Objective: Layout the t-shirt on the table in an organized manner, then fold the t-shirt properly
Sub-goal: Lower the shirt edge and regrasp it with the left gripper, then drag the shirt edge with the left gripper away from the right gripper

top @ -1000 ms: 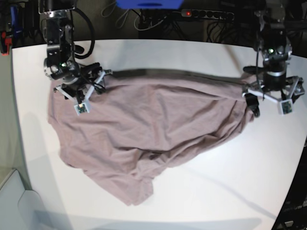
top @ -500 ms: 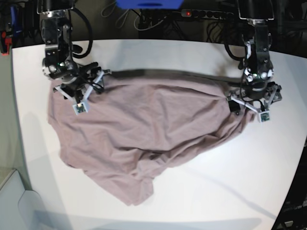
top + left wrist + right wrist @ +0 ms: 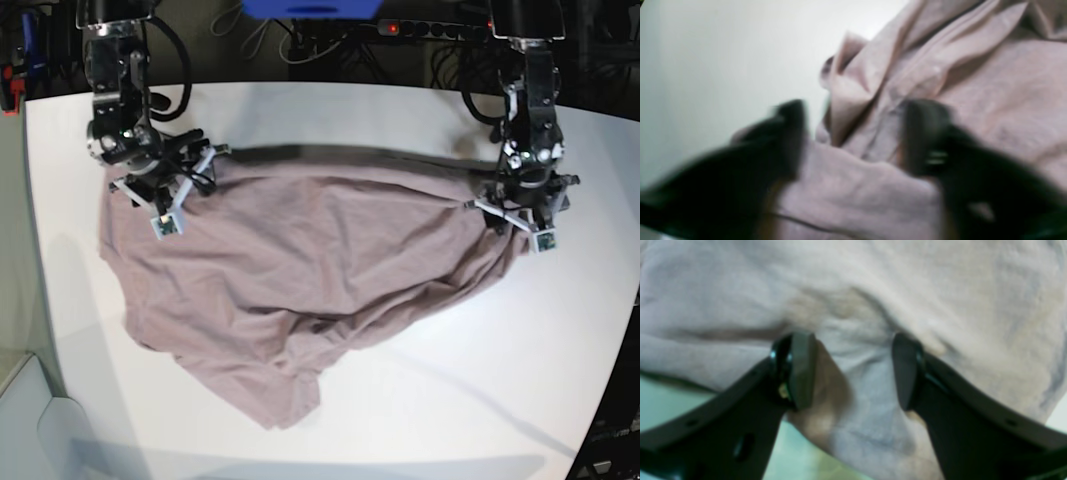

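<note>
The dusty-pink t-shirt (image 3: 300,260) lies rumpled across the white table (image 3: 330,110), with its far edge stretched between the two arms. My right gripper (image 3: 165,195) stands on the shirt's far left corner. In the right wrist view this gripper (image 3: 853,370) is open, and a bulge of the t-shirt (image 3: 873,290) sits between its fingers. My left gripper (image 3: 515,215) is down on the shirt's right end. In the left wrist view the left gripper (image 3: 858,133) is blurred, with its jaws apart astride a fold of the t-shirt (image 3: 990,83).
A power strip with cables (image 3: 430,30) and a blue object (image 3: 310,8) lie behind the table's far edge. Bare tabletop (image 3: 450,400) runs in front of the shirt and to its right. A pale bin-like shape (image 3: 30,420) sits off the table's lower left corner.
The left arm has moved in from the right onto the shirt's right end, and its jaws have narrowed. The right arm and the shirt have stayed put.
</note>
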Motion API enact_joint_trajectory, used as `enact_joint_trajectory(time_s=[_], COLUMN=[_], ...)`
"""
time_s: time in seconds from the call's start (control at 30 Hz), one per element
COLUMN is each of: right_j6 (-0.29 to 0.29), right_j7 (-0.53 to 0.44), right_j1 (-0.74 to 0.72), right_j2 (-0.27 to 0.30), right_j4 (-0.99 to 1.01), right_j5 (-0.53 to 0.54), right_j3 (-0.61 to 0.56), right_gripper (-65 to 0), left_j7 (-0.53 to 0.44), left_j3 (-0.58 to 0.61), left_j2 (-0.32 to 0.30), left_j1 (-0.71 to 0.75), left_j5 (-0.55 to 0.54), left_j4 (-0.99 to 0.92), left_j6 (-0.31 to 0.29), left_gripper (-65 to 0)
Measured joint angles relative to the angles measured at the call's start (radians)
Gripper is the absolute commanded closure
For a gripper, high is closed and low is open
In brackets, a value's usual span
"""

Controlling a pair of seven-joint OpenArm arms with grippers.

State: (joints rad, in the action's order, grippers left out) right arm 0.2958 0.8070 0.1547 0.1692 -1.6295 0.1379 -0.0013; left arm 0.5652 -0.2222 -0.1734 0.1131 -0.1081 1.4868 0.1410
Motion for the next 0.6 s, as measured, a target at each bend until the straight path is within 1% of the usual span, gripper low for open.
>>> enact_joint_trajectory(time_s=[0.07, 0.1, 0.13, 0.17, 0.2, 0.27, 0.4, 0.5, 0.6], right_j6=[0.0, 0.0, 0.0, 0.0, 0.0, 0.0, 0.0, 0.0, 0.0], right_j7=[-0.001, -0.001, -0.001, 0.0, -0.002, -0.008, -0.007, -0.007, -0.013], right_j1=[0.002, 0.002, 0.002, 0.002, 0.004, 0.005, 0.005, 0.006, 0.002], right_j2=[0.0, 0.0, 0.0, 0.0, 0.0, 0.0, 0.0, 0.0, 0.002], right_j4=[0.0, 0.0, 0.0, 0.0, 0.0, 0.0, 0.0, 0.0, 0.014], right_j5=[0.0, -0.002, -0.002, -0.002, -0.002, -0.002, -0.002, -0.002, -0.001], right_j3=[0.0, 0.0, 0.0, 0.0, 0.0, 0.0, 0.001, 0.001, 0.001], right_gripper=[-36.9, -36.9, -36.9, -36.9, -36.9, -36.9, -36.9, -36.9, -36.9], left_j7=[0.0, 0.0, 0.0, 0.0, 0.0, 0.011, 0.008, 0.012, 0.016], left_j3=[0.0, -0.002, -0.005, -0.006, -0.006, -0.006, -0.008, -0.06, -0.121], left_j2=[0.0, 0.0, 0.0, 0.0, 0.0, 0.002, 0.002, 0.011, 0.03], left_j1=[0.0, 0.0, 0.0, 0.0, 0.0, 0.002, 0.013, -0.008, -0.067], left_j5=[0.0, -0.001, 0.0, 0.0, 0.0, 0.0, 0.001, -0.006, 0.001], left_j4=[0.001, 0.001, 0.001, 0.001, 0.001, 0.015, 0.138, 0.192, 0.198], left_j6=[0.0, 0.0, 0.001, 0.001, 0.001, 0.002, 0.006, 0.005, 0.008], left_gripper=[-4.3, 0.0, 0.0, -2.3, -2.7, 0.0, -0.1, -0.1, -0.1])
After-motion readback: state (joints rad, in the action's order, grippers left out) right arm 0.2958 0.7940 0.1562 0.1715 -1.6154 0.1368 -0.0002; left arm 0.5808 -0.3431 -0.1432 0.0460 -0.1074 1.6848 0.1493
